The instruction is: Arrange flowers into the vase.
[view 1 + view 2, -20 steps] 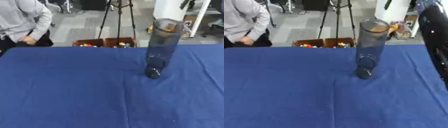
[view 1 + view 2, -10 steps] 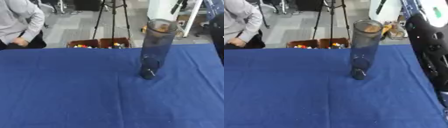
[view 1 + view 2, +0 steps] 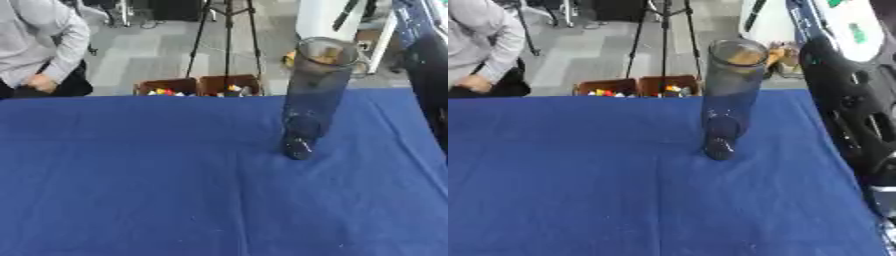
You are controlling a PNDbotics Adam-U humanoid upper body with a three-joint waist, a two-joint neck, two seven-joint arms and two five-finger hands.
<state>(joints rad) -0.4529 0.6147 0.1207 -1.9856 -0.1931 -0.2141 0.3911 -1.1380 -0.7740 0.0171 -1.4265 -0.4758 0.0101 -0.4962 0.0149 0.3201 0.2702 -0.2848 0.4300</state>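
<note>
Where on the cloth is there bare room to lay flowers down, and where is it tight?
The blue cloth is bare left of the vase, back to the far edge, and in front of it to the near edge. Tightest is the strip right of the vase, where the robot's black arm hangs over the table's right edge. No hand shows.

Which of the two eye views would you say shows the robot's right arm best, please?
The right eye view: the black right arm runs down its whole right side, beside the vase. The left eye view shows only a dark strip of it at the right edge.
</note>
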